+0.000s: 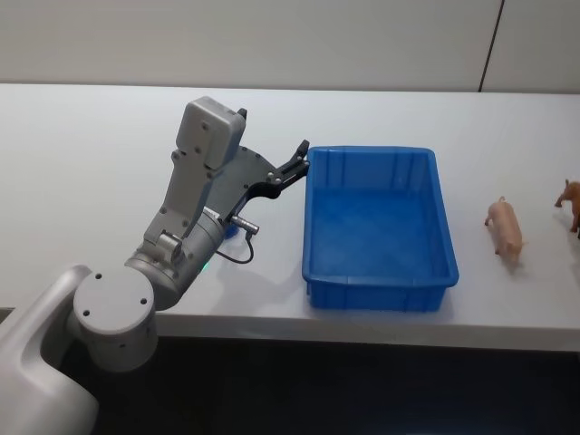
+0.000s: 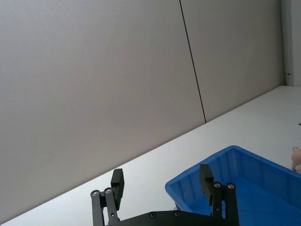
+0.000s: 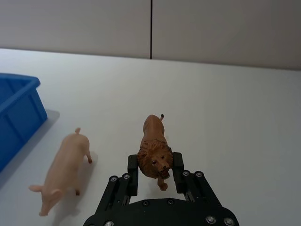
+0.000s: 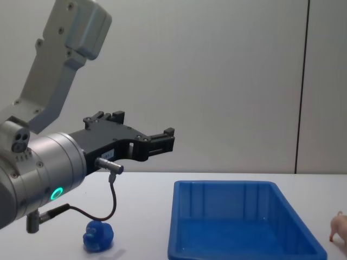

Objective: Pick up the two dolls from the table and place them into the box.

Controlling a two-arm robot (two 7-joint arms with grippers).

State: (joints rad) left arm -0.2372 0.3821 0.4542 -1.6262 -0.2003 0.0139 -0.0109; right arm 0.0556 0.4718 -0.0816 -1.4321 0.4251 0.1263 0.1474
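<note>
The left gripper [image 1: 299, 159] hung spread above open desk [image 1: 91, 163], just beside the far left corner of the box [image 1: 381, 292], whose floor lay bare. Right of it, apart on the desk, stood the pink pig [image 1: 505, 227], then the brown doll [image 3: 154, 141], its head pinched by the right gripper [image 3: 155, 162].

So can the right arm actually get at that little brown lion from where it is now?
Most likely yes: the right gripper sits astride the lion's head on the table, with nothing between them. The pig stands off to one side, apart from both.
</note>
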